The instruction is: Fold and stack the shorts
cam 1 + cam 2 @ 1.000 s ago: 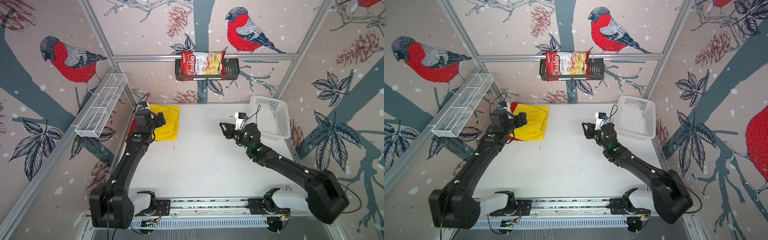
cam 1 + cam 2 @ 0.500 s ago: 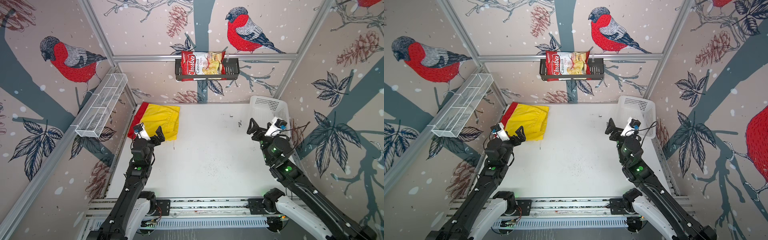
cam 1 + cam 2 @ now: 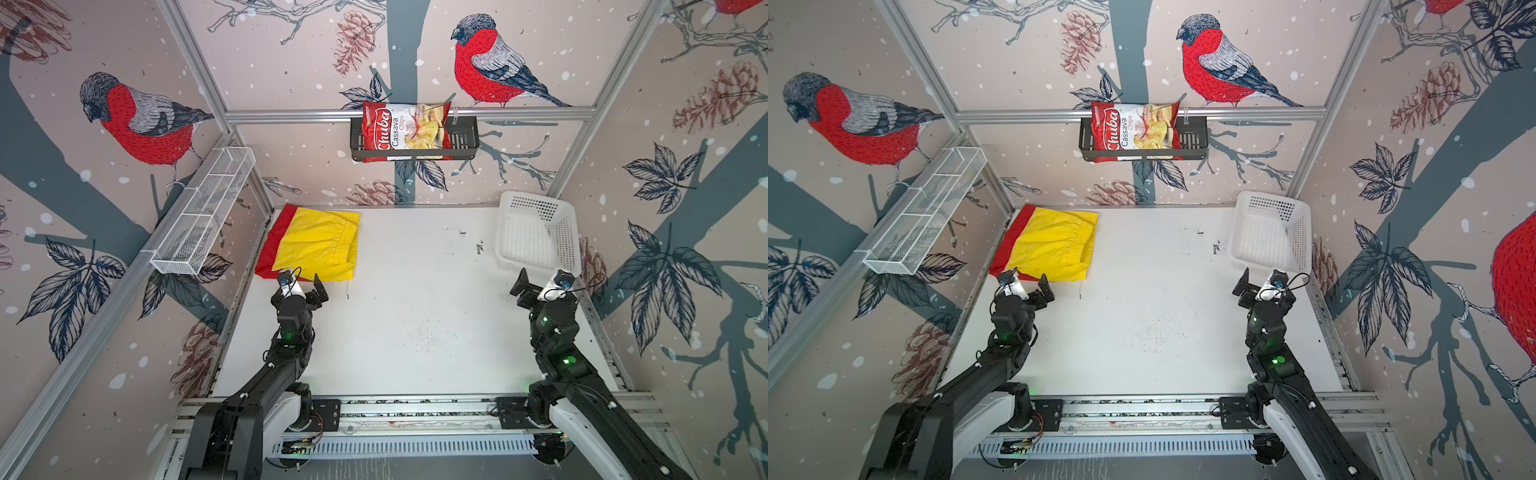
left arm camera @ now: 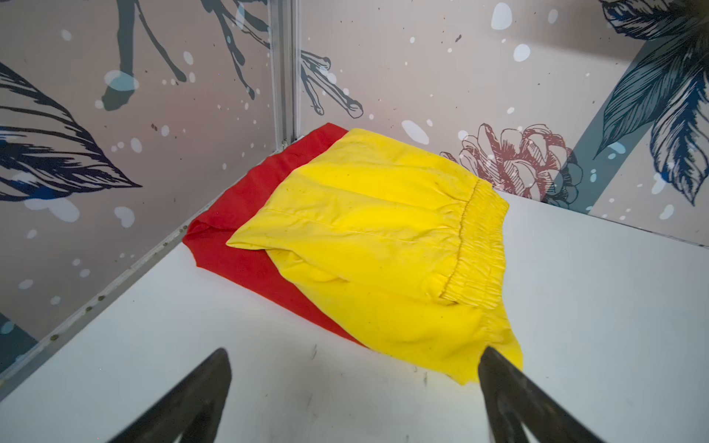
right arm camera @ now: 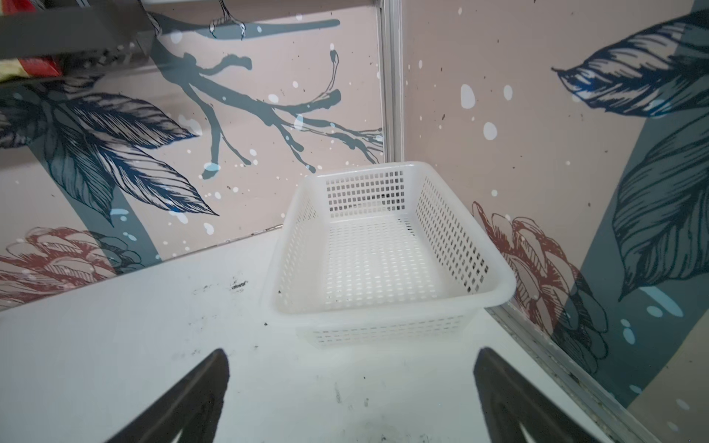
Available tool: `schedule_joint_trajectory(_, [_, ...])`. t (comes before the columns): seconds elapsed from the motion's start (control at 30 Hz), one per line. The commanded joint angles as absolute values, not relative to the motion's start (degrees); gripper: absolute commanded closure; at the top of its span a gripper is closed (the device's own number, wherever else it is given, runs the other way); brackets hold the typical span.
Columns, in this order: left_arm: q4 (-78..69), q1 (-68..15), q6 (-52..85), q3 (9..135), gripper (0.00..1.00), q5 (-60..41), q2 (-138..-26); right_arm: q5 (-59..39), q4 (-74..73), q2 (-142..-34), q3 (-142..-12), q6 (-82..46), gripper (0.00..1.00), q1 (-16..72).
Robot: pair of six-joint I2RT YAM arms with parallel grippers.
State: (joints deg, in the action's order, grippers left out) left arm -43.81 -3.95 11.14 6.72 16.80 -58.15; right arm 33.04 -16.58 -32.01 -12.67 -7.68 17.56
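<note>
The yellow shorts (image 3: 320,241) are lying folded on the red shorts (image 3: 276,243) in the table's (image 3: 415,311) far left corner, with red showing along the wall side and near edge. The left gripper (image 4: 355,356) is hovering just beside the stack's near edge, jaws spread wide and holding nothing. The right gripper (image 5: 351,356), equally wide and holding nothing, is facing the white basket (image 5: 387,312), with open tabletop stretching between stack and basket

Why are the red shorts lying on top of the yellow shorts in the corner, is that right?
Not quite. The yellow shorts lie on top of the red shorts, not under them. The left wrist view shows it. The pile does sit in the corner.
</note>
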Motion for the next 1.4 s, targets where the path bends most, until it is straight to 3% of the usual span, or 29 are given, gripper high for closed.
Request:
schedule_joint_trajectory(0.0, [-60.25,-3.80,6.24,4.43,0.01,19.72,-61.18,35.76,-22.13,-32.97,-10.27,-9.70,0.00,16.28])
schedule_joint_trajectory(0.13, [-65.81,-2.05,6.36,6.91,0.01,15.00,-70.97,36.60,-25.06,-33.92,-6.02,-15.88,0.00,14.06])
schedule_joint_trajectory(0.37, [-54.41,0.10,7.31,18.08,0.01,7.59,-79.83,29.19,-35.87,-36.95,-0.24,-12.74,0.00,8.23])
schedule_joint_trajectory(0.6, [-65.04,3.96,6.56,10.93,0.01,-1.23,-76.57,19.65,-43.92,-53.98,-4.69,-14.84,0.00,-1.11])
schedule_joint_trajectory(0.73, [-71.20,3.96,7.47,7.68,0.01,5.85,-76.38,15.77,-48.61,-66.22,-10.37,-13.28,0.01,-1.98])
schedule_joint_trajectory(0.8, [-77.36,4.02,8.29,6.87,0.01,8.53,-80.48,13.94,-52.99,-71.19,-12.28,-13.07,0.01,-2.27])
schedule_joint_trajectory(0.93, [-92.04,4.03,5.12,5.38,0.01,1.57,-90.80,10.88,-60.20,-77.22,-13.26,-10.70,0.01,-2.62])
schedule_joint_trajectory(1.07, [-81.07,4.05,5.38,8.18,0.01,2.42,-87.19,2.26,-77.02,-84.31,-8.03,-7.01,0.00,-2.85])
schedule_joint_trajectory(1.1, [-80.01,3.96,4.60,9.38,0.01,1.22,-87.78,-4.72,-84.24,-87.65,-7.04,-6.00,0.00,-3.90])
schedule_joint_trajectory(1.17, [-76.03,3.87,3.25,11.78,0.01,-1.72,-88.29,-14.59,-74.50,-86.76,-11.02,-2.89,0.01,-5.00])
schedule_joint_trajectory(1.37, [-74.36,2.62,2.46,12.71,0.01,0.27,-88.15,-9.97,-70.53,-85.31,-11.92,-1.42,0.00,-2.91])
